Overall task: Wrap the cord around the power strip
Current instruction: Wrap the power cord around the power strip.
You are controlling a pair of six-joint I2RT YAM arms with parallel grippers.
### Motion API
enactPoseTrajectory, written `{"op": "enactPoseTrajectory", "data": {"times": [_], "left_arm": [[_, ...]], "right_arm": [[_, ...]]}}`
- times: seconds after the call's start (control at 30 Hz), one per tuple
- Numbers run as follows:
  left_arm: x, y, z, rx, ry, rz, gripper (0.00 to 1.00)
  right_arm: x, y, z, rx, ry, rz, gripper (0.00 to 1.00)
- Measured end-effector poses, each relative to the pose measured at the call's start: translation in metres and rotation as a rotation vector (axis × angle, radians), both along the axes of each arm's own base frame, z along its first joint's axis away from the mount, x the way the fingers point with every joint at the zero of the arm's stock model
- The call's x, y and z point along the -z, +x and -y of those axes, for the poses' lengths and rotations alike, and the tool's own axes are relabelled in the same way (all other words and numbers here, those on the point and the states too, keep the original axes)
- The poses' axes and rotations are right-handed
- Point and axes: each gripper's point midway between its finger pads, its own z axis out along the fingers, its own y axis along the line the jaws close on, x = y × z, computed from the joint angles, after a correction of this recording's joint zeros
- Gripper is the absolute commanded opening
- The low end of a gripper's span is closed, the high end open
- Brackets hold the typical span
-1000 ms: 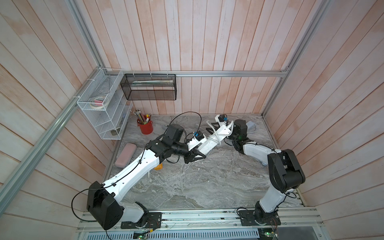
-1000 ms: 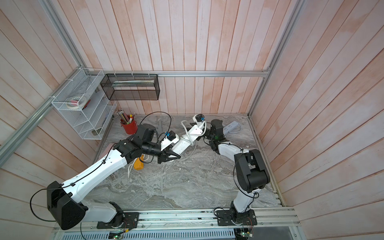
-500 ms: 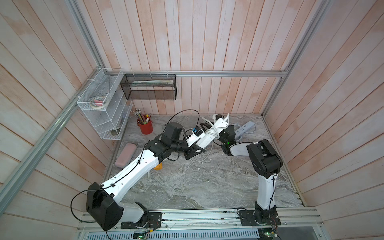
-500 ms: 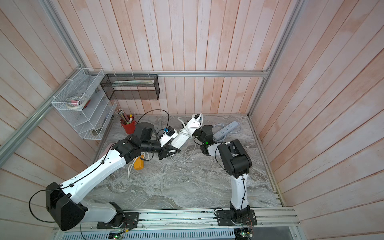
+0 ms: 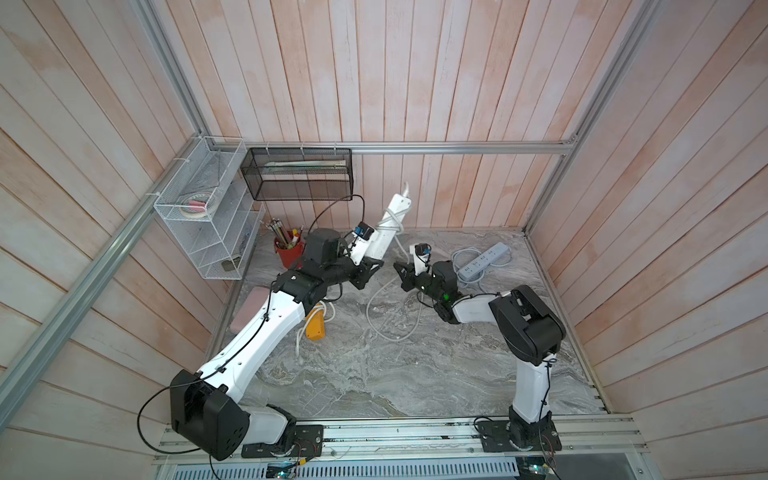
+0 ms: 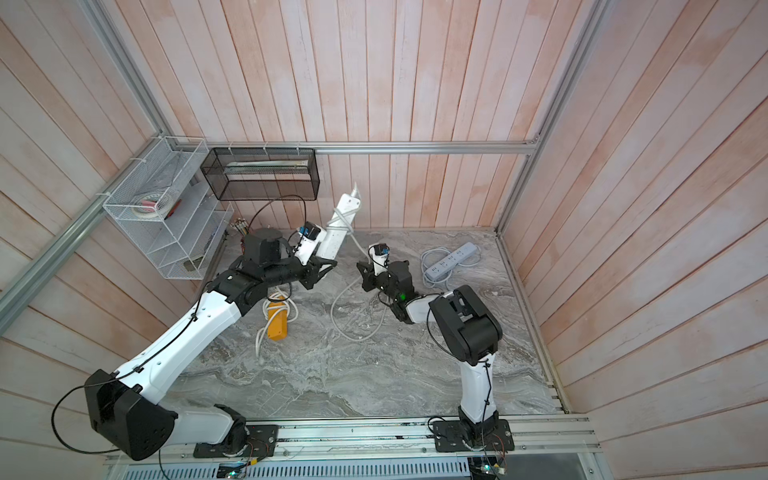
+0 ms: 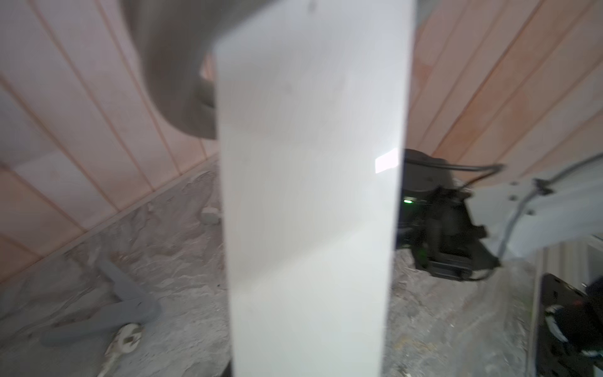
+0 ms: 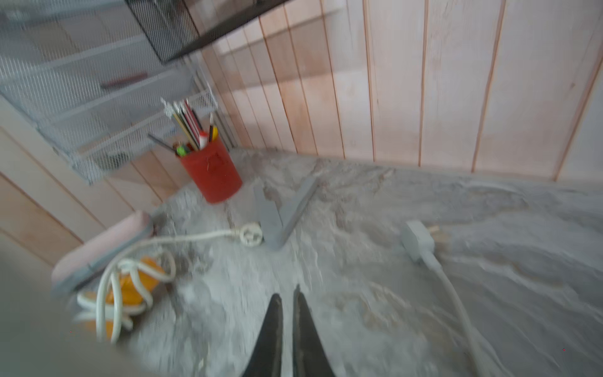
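Firstly, in both top views the left jaws are closed on the lower end of the white power strip [image 5: 384, 232] [image 6: 337, 232] and hold it in the air over the back part of the counter [image 5: 374, 374]. Its long axis is steeply tilted: the free end points up and toward the back wall, and the gripped end points down toward the left arm [image 5: 266, 328]. The cord [image 5: 392, 219] makes some turns around the upper half of the strip, then it hangs down and lies in a loose loop on the counter between the two arms. The right jaws are pressed together and hold nothing (they are just beside the hanging cord; whether they touch it I cannot tell).

Next, in the left wrist view the strip [image 7: 310, 212] fills the middle as a wide, blurred white band. The jaws themselves are not visible there.

Finally, in the right wrist view the two black fingertips [image 8: 272, 320] stand almost touching, with only a thin slit between them and nothing in it, above the bare counter. Farther away are a red cup [image 8: 212, 173] with pencils and an orange power strip [image 8: 130, 287] with its own white cable.
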Motion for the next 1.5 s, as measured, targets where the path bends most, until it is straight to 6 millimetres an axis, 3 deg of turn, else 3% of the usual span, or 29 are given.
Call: {"op": "enactPoseTrajectory", "data": {"times": [0.1, 0.23, 0.37, 0.47, 0.6, 0.7, 0.9, 1.0, 1.1, 1.23, 1.4, 1.5], "left_arm": [[0.031, 0.028, -0.043, -0.166, 0.053, -0.055, 0.00], [0.078, 0.054, -0.066, -0.290, 0.160, -0.136, 0.00], [0.131, 0.058, -0.056, -0.272, 0.304, -0.228, 0.00], [0.157, 0.046, -0.045, -0.229, 0.413, -0.265, 0.00], [0.175, 0.019, -0.027, -0.107, 0.494, -0.321, 0.00], [0.175, -0.007, -0.003, 0.022, 0.509, -0.355, 0.00], [0.172, -0.076, 0.060, 0.332, 0.459, -0.432, 0.00], [0.161, -0.099, 0.079, 0.433, 0.396, -0.446, 0.00], [0.148, -0.115, 0.086, 0.500, 0.335, -0.450, 0.00], [0.136, -0.131, 0.089, 0.558, 0.269, -0.464, 0.00], [0.123, -0.158, 0.094, 0.671, 0.183, -0.458, 0.00], [0.104, -0.170, 0.096, 0.728, 0.107, -0.414, 0.00]], "right_arm": [[-0.012, -0.028, 0.010, -0.043, -0.127, 0.045, 0.00], [-0.041, -0.060, 0.004, -0.091, -0.286, 0.184, 0.00], [-0.050, -0.082, -0.003, -0.111, -0.460, 0.287, 0.00], [-0.064, -0.072, 0.005, -0.083, -0.548, 0.330, 0.00], [-0.111, -0.050, 0.012, -0.033, -0.608, 0.426, 0.00], [-0.141, -0.036, 0.021, 0.003, -0.632, 0.486, 0.00], [-0.161, 0.000, 0.051, 0.001, -0.692, 0.481, 0.00], [-0.152, 0.023, 0.064, -0.044, -0.716, 0.430, 0.00], [-0.133, 0.033, 0.068, -0.124, -0.708, 0.368, 0.00], [-0.115, 0.029, 0.062, -0.226, -0.633, 0.313, 0.14], [-0.112, 0.027, 0.055, -0.270, -0.475, 0.281, 0.41], [-0.099, 0.029, 0.055, -0.257, -0.403, 0.252, 0.47]]}}
